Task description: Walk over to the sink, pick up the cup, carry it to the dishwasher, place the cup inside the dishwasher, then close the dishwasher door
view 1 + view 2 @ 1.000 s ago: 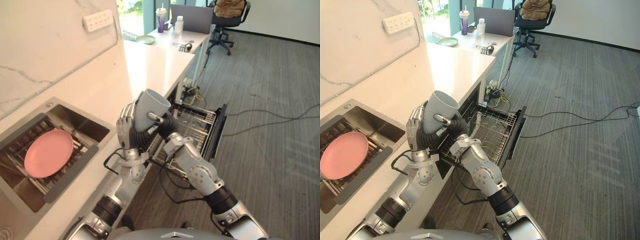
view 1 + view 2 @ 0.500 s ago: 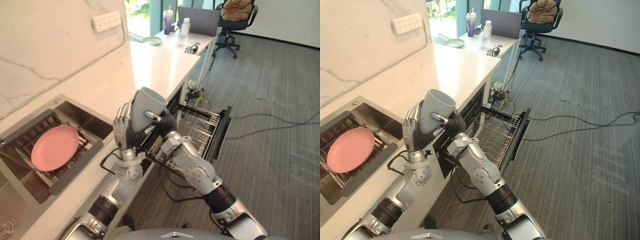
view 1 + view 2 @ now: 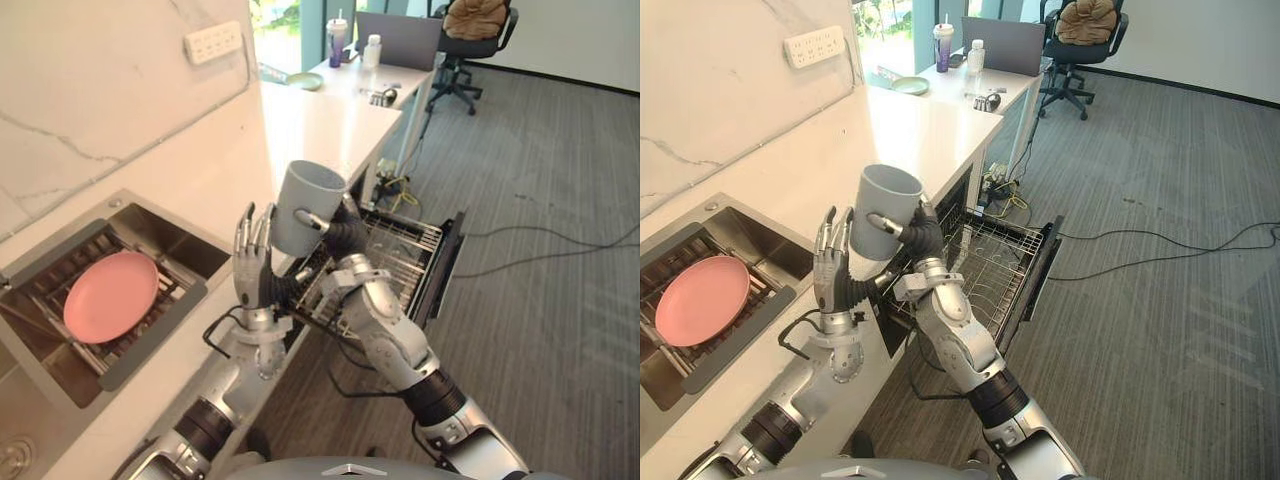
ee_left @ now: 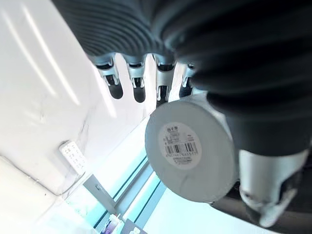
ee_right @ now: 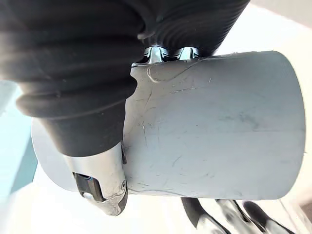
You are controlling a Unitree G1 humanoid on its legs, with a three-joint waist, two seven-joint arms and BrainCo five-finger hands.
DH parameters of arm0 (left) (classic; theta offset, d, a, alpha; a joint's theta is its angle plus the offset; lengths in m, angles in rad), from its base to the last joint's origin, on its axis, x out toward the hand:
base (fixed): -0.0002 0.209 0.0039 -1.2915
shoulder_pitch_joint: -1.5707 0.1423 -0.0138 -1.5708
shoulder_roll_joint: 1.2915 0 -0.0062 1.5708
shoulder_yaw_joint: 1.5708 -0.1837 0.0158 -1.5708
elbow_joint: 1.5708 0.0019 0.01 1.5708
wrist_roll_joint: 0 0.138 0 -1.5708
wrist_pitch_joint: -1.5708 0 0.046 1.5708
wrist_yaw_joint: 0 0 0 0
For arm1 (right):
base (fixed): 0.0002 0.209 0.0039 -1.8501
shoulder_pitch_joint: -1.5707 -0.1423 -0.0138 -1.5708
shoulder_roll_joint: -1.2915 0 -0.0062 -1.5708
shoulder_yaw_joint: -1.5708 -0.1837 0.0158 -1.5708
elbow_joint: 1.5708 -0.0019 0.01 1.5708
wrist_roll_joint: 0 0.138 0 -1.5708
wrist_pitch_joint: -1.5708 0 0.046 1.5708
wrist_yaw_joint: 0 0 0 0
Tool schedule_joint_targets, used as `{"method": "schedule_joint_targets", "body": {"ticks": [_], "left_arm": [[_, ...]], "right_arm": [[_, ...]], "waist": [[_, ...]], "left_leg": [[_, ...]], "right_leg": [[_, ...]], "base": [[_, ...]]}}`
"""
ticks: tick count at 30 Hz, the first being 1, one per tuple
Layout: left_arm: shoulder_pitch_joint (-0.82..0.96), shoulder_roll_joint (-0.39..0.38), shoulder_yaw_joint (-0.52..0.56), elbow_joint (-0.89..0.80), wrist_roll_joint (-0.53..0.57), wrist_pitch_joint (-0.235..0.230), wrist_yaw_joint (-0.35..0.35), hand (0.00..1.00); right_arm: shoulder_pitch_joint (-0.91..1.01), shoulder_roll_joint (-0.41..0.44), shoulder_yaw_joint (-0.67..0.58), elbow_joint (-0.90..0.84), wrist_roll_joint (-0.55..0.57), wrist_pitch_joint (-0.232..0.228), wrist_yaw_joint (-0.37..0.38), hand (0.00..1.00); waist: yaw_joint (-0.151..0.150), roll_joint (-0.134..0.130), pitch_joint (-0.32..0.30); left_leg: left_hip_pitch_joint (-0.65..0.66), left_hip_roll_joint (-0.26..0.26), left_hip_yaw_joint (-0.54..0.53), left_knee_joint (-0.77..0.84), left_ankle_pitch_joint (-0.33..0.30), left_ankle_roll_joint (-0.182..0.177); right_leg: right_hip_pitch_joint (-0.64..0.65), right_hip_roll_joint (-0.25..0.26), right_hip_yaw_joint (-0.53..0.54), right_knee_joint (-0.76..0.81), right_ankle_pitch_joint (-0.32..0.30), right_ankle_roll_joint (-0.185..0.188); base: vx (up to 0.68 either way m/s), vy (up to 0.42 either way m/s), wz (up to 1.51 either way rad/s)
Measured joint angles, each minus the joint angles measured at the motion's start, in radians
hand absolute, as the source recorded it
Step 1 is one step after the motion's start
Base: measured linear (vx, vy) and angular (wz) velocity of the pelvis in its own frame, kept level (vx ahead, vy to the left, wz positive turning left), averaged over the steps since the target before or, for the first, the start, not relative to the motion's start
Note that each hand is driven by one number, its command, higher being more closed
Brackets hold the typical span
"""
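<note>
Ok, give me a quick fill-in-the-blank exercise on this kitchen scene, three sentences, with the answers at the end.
1. The grey cup is gripped by the robot's ____ hand, while the left hand is beside it with straight fingers.
2. The plate lying in the sink is ____ in colour.
3. The dishwasher door stands ____.
Missing words: right; pink; open.

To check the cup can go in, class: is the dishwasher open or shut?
Open: the door is swung down from the counter, and the wire rack sits pulled out over it.
</note>
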State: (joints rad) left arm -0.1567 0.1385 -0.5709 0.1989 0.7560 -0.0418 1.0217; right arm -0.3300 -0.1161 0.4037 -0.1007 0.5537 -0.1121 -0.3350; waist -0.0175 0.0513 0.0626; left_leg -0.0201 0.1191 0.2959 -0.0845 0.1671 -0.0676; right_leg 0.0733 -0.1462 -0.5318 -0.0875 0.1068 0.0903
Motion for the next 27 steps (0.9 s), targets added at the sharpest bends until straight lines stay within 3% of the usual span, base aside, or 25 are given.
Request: {"method": "schedule_joint_targets", "body": {"ticks": [6, 11, 14, 16, 17, 18, 19, 20, 22, 23, 25, 27], "left_arm": [[0.041, -0.021, -0.015, 0.019, 0.034, 0.009, 0.003, 0.00], [0.021, -0.037, 0.031, 0.016, 0.031, 0.014, 0.014, 0.00], [0.020, -0.044, 0.072, 0.012, -0.040, -0.038, -0.008, 0.00], [0.030, -0.043, 0.093, 0.007, -0.175, -0.132, -0.124, 0.00], [0.036, -0.044, 0.094, 0.004, -0.207, -0.146, -0.164, 0.00], [0.056, -0.044, 0.091, -0.010, -0.267, -0.157, -0.251, 0.00], [0.092, -0.044, 0.085, -0.040, -0.360, -0.156, -0.363, 0.00], [0.112, -0.045, 0.079, -0.051, -0.411, -0.155, -0.421, 0.00], [0.195, -0.042, 0.032, -0.088, -0.619, -0.151, -0.662, 0.00], [0.218, -0.041, 0.016, -0.097, -0.670, -0.148, -0.721, 0.00], [0.292, -0.039, -0.034, -0.115, -0.803, -0.118, -0.913, 0.00], [0.330, -0.038, -0.042, -0.115, -0.863, -0.083, -1.001, 0.00]], "right_arm": [[-0.079, 0.024, -0.179, 0.000, -0.044, -0.142, -0.124, 1.00], [-0.053, 0.019, -0.205, 0.000, -0.053, -0.155, -0.173, 1.00], [-0.025, 0.014, -0.261, 0.000, -0.091, -0.155, -0.178, 1.00], [-0.008, -0.006, -0.310, -0.001, -0.091, -0.148, -0.173, 1.00], [-0.003, -0.012, -0.324, -0.001, -0.093, -0.146, -0.169, 1.00], [0.010, -0.020, -0.354, -0.001, -0.113, -0.143, -0.160, 1.00], [0.025, -0.024, -0.384, -0.001, -0.129, -0.137, -0.141, 1.00], [0.033, -0.028, -0.400, -0.001, -0.128, -0.132, -0.131, 1.00], [0.079, -0.066, -0.460, 0.001, -0.129, -0.115, -0.089, 1.00], [0.090, -0.072, -0.477, 0.001, -0.129, -0.112, -0.079, 1.00], [0.111, -0.107, -0.538, 0.051, -0.130, -0.103, -0.028, 1.00], [0.115, -0.135, -0.568, 0.120, -0.130, -0.101, 0.005, 1.00]], "waist": [[-0.013, 0.000, 0.000], [-0.020, 0.001, 0.000], [-0.017, 0.000, 0.000], [-0.017, 0.000, 0.000], [-0.017, 0.000, 0.000], [-0.017, 0.000, 0.000], [-0.019, 0.000, 0.000], [-0.020, 0.000, 0.000], [-0.018, 0.001, 0.001], [-0.019, 0.002, 0.001], [-0.020, 0.004, 0.002], [-0.019, 0.004, 0.002]], "left_leg": [[0.004, 0.000, 0.005, 0.000, 0.000, 0.001], [0.004, 0.001, 0.010, 0.000, 0.000, 0.001], [0.005, 0.001, 0.010, 0.000, 0.000, 0.001], [0.005, 0.001, 0.012, 0.000, 0.000, 0.001], [0.005, 0.001, 0.013, 0.000, -0.001, 0.001], [0.004, 0.000, 0.013, 0.000, -0.001, 0.001], [0.004, 0.000, 0.013, 0.000, -0.002, 0.000], [0.004, 0.000, 0.013, 0.000, -0.003, 0.000], [0.003, -0.001, 0.010, 0.000, -0.006, 0.000], [0.001, -0.002, 0.008, 0.000, -0.006, 0.000], [-0.005, -0.006, 0.002, 0.000, -0.007, 0.000], [-0.012, -0.007, -0.002, 0.000, -0.007, 0.001]], "right_leg": [[-0.001, 0.001, 0.006, 0.000, 0.002, -0.002], [-0.003, 0.000, 0.011, 0.000, 0.002, -0.004], [-0.002, 0.000, 0.011, 0.000, 0.002, -0.004], [-0.003, -0.001, 0.012, 0.000, 0.002, -0.003], [-0.003, -0.001, 0.012, 0.000, 0.002, -0.003], [-0.003, -0.001, 0.013, 0.000, 0.002, -0.003], [-0.004, -0.001, 0.014, 0.000, 0.001, -0.003], [-0.004, -0.001, 0.014, 0.000, 0.001, -0.003], [-0.003, -0.003, 0.009, 0.000, -0.002, 0.001], [-0.003, -0.004, 0.005, 0.000, -0.003, 0.002], [-0.003, -0.008, -0.002, 0.000, -0.004, 0.004], [-0.004, -0.008, -0.006, 0.000, -0.005, 0.004]], "base": [[0.00, 0.000, -0.03], [0.00, 0.000, -0.02], [0.00, 0.000, 0.00], [0.00, 0.000, 0.00], [0.00, 0.000, 0.00], [0.00, 0.000, 0.00], [0.00, 0.000, 0.00], [0.00, 0.000, 0.00], [0.00, 0.000, 0.05], [0.00, 0.000, 0.10], [0.00, 0.000, 0.10], [0.00, 0.001, 0.07]]}}
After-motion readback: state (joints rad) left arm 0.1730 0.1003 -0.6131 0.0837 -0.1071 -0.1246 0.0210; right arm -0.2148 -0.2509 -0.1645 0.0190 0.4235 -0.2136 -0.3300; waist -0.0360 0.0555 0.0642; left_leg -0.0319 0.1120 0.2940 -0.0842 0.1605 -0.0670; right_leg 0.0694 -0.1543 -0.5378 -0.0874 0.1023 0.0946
